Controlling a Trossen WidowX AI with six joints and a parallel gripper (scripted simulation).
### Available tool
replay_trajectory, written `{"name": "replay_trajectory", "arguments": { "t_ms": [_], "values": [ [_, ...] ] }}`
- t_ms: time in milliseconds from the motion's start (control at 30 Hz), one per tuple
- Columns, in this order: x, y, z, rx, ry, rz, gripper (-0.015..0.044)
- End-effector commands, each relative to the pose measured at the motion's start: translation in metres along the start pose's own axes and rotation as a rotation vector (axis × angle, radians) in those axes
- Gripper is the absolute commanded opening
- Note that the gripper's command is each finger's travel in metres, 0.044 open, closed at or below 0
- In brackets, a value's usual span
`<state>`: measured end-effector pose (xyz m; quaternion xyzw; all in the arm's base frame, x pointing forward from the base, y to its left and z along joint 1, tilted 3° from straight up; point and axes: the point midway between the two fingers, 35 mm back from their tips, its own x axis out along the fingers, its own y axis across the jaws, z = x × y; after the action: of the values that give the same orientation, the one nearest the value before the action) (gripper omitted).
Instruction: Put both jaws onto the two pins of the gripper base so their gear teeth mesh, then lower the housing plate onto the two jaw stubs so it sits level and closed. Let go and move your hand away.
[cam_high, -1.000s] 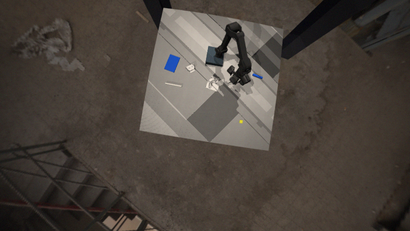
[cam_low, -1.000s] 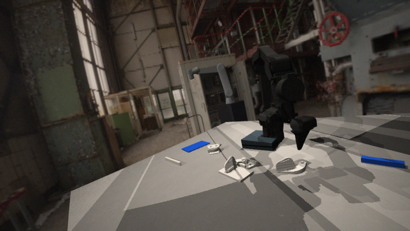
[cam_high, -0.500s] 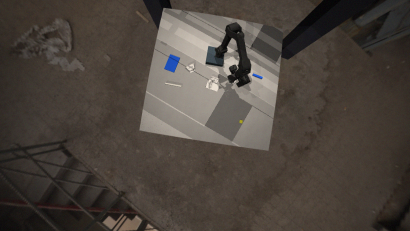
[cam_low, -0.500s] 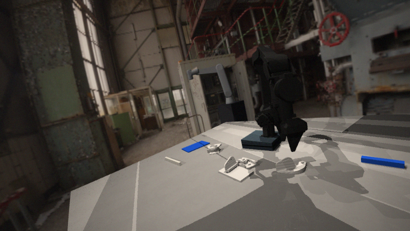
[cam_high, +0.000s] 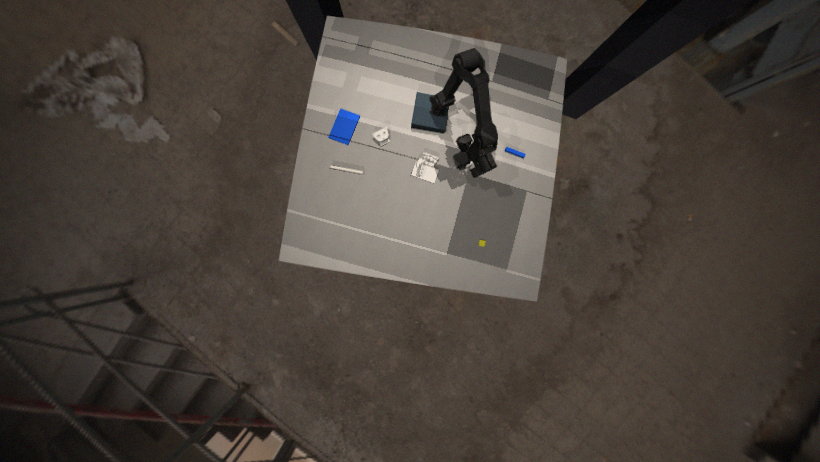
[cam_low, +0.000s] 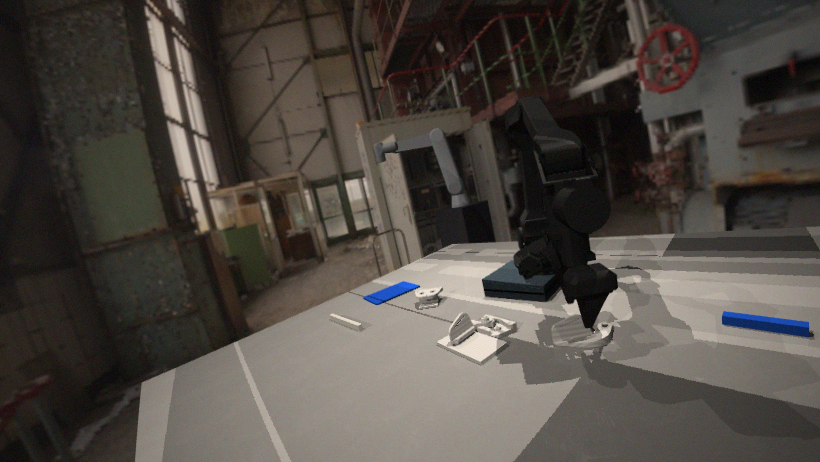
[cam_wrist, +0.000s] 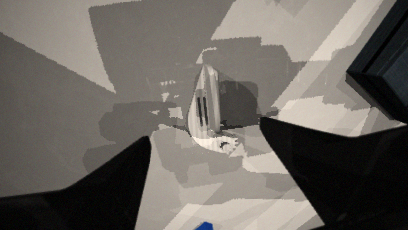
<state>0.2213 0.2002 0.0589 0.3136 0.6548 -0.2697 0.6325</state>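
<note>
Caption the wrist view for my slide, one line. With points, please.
Open gripper (cam_high: 469, 171) (cam_low: 592, 328) (cam_wrist: 206, 131) above a loose white jaw (cam_low: 579, 337) (cam_wrist: 204, 112), the dark block (cam_high: 429, 121) (cam_low: 519, 281) (cam_wrist: 385, 75) at upper right.

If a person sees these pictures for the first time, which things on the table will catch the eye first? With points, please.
Probably first the black arm with its open gripper (cam_low: 591, 325) (cam_wrist: 206, 131) above a loose white jaw (cam_low: 573, 334) (cam_wrist: 204, 107). Next, perhaps, two vivid blue pieces near opposite sides of the table: a flat plate (cam_high: 344, 126) (cam_low: 391, 292) and a bar (cam_high: 514, 152) (cam_low: 764, 323). A tiny yellow cube (cam_high: 482, 243) also stands out on a dark grey patch.
</note>
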Motion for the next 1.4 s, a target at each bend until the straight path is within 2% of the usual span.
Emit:
{"name": "replay_trajectory", "arguments": {
  "t_ms": [0,867,1367],
  "values": [
    [0.007,-0.001,0.000,0.005,0.002,-0.005,0.0440],
    [0.049,-0.002,0.000,0.005,0.003,-0.006,0.0440],
    [0.050,-0.002,0.000,0.005,0.003,-0.006,0.0440]
  ]
}}
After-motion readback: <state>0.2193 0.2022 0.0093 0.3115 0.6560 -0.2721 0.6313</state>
